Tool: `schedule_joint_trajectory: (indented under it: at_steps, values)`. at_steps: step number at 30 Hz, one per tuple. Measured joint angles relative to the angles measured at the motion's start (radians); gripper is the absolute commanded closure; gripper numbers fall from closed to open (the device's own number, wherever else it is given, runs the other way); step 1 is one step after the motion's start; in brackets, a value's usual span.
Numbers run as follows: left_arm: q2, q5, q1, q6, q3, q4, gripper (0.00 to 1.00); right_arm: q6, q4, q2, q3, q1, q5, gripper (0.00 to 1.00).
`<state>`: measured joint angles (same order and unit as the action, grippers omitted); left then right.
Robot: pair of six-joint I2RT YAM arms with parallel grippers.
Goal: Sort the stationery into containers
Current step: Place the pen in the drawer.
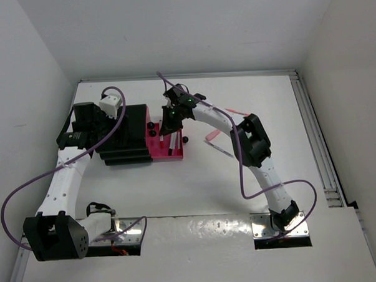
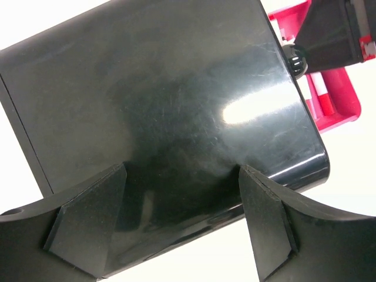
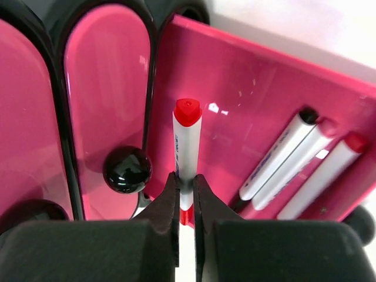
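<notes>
My right gripper (image 3: 186,182) is shut on a white marker with a red cap (image 3: 187,138) and holds it roughly level over the open bright pink drawer (image 3: 258,88). Three white markers (image 3: 282,157) lie in that drawer to the right. In the top view the right gripper (image 1: 173,121) hangs over the pulled-out drawer (image 1: 170,153) of the black stepped drawer unit (image 1: 126,128). My left gripper (image 2: 179,220) is open, with its fingers (image 2: 88,217) spread over the unit's glossy black top (image 2: 158,94); in the top view it is at the unit's left side (image 1: 87,130).
Round black knobs (image 3: 127,169) sit on the closed pink drawer fronts (image 3: 106,82). Loose pink and white pens lie on the white table right of the drawer (image 1: 214,135) and behind the right arm (image 1: 235,111). White walls enclose the table.
</notes>
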<state>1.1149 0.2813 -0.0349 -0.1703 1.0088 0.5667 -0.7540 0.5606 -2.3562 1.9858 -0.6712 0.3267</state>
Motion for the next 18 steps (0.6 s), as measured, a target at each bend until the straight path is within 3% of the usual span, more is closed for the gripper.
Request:
schedule_joint_trajectory:
  at_steps: [2,3,6,8,11,12,18]
  values:
    - [0.005,-0.002,0.0,0.0,0.004,0.0,0.16,-0.017,-0.002,0.0,-0.01,-0.005,0.005,0.79]
    - [0.008,-0.003,0.0,0.0,0.006,0.001,0.16,-0.026,-0.004,0.0,-0.019,-0.006,0.011,0.63]
    - [0.024,-0.006,0.0,0.0,0.018,0.0,0.16,-0.059,0.001,0.0,-0.041,-0.006,0.027,0.51]
    - [0.029,-0.009,0.0,0.001,0.023,0.0,0.16,-0.067,0.009,0.0,-0.042,-0.002,0.038,0.52]
    - [0.029,-0.011,0.0,0.001,0.024,0.001,0.17,-0.062,0.016,0.008,-0.035,0.019,0.05,0.65]
    - [0.029,-0.011,0.0,0.002,0.024,0.0,0.18,-0.06,0.019,0.014,-0.035,0.028,0.051,0.75]
    - [0.029,-0.027,0.0,0.007,0.024,0.0,0.2,-0.008,0.031,0.172,-0.087,0.138,0.039,0.92]
